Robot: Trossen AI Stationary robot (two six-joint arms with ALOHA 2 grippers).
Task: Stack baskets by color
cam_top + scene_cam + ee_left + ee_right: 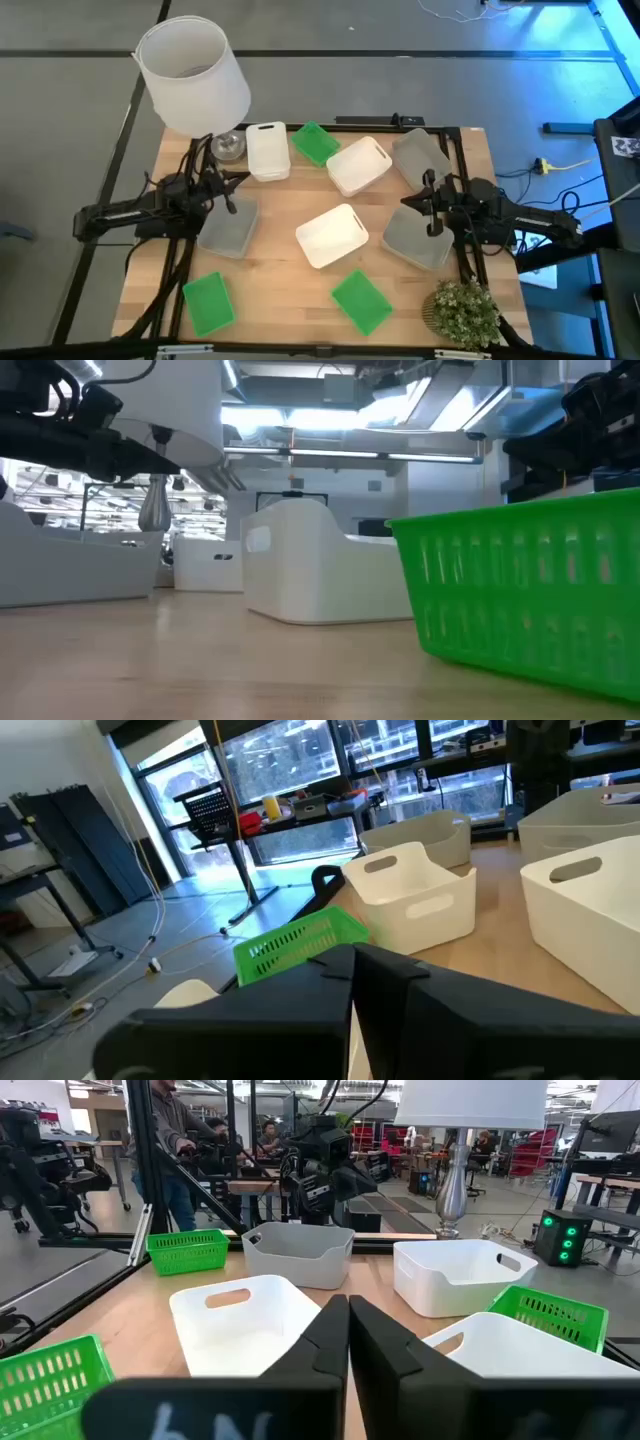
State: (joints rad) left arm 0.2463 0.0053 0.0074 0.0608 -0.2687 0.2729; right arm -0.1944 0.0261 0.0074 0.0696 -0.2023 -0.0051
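Nearest on the counter [290, 290] lay two green baskets [209, 303], unstacked. Mid-counter, a white basket [333, 236] sat between grey ones; the left gripper [226, 192] and right gripper [432, 207] hovered there, fingers closed, holding nothing. Farther off stood two white baskets, a green and a grey. Sorting seemed unstarted; next, a gripper must open over a rim.

A wooden table [280, 275] carries nine baskets: white ones [332, 236] around centre and 12 o'clock, grey [229, 226] at 9 and 3, green [361, 301] mostly at 6, plus a lamp [192, 75] at 11 and a plant [463, 311] at 5.
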